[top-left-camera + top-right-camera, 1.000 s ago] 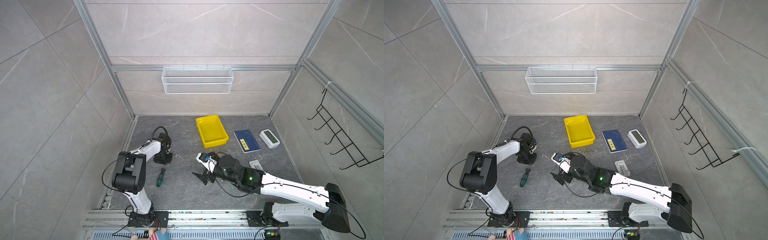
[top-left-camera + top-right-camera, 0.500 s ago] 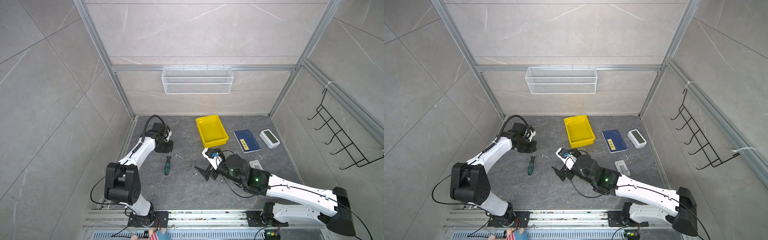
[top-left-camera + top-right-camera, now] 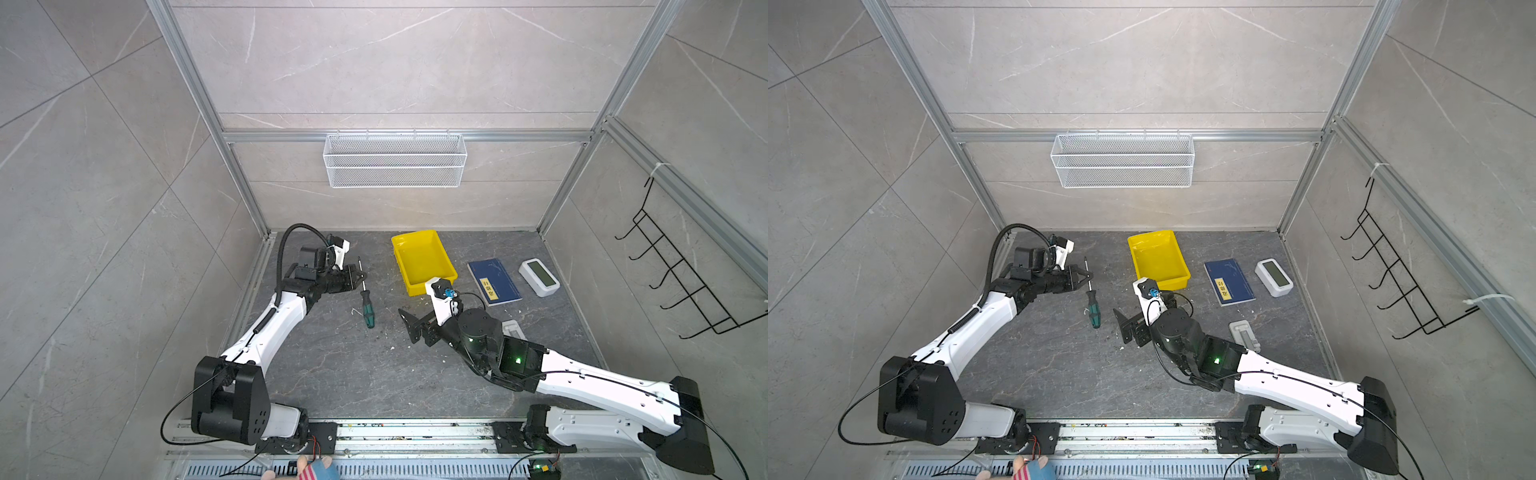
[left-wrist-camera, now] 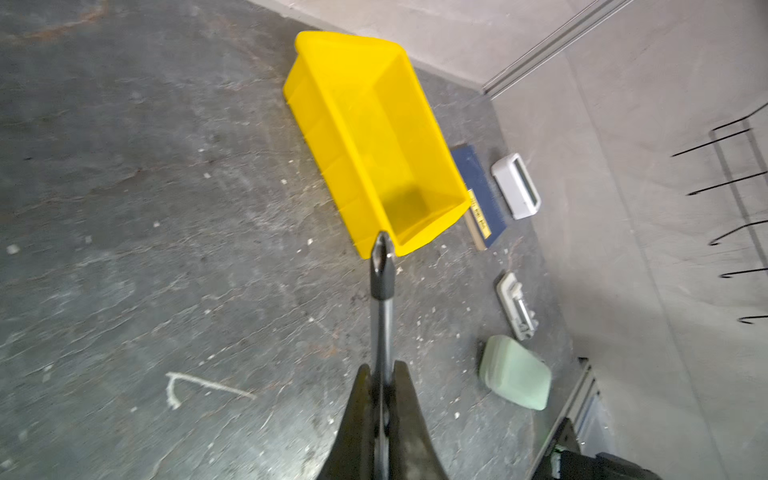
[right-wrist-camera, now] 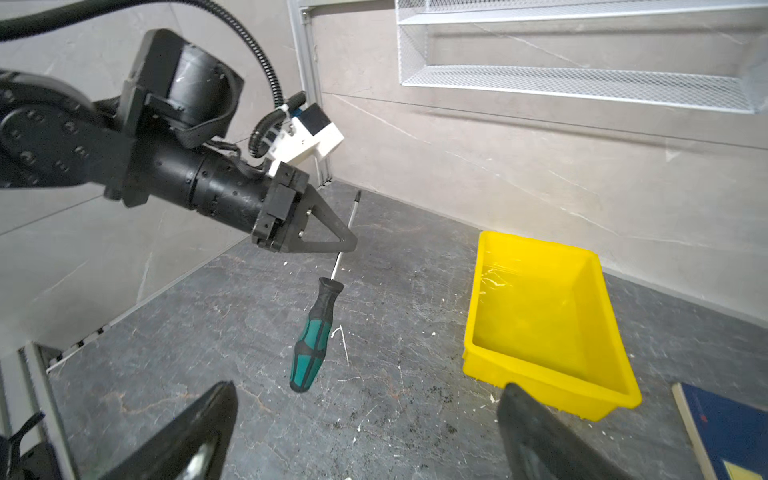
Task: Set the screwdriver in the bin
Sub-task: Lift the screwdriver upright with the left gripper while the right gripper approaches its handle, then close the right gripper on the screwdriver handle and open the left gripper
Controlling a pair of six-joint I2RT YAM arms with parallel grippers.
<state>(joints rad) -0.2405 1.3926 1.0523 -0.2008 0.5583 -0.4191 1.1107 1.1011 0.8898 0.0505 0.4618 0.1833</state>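
Left gripper (image 5: 348,245) was clamped on the screwdriver (image 5: 316,336) shaft, with the handle hanging below it, clear of the table (image 5: 232,307) and beside the bin (image 5: 471,332). Right gripper (image 5: 368,388) stood wide and empty nearby.

This is a robot test lab. Grey stone-look wall panels (image 3: 395,62) sit in silver metal frame bars (image 3: 399,136), two white-and-black robot arms (image 3: 274,324) (image 3: 602,382) stand on a long metal rail (image 3: 415,433), and a white wire mesh basket (image 3: 395,166) hangs on the wall

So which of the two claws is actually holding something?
The left gripper, shut on the screwdriver by its thin metal shaft; the right gripper gapes open, holding nothing.
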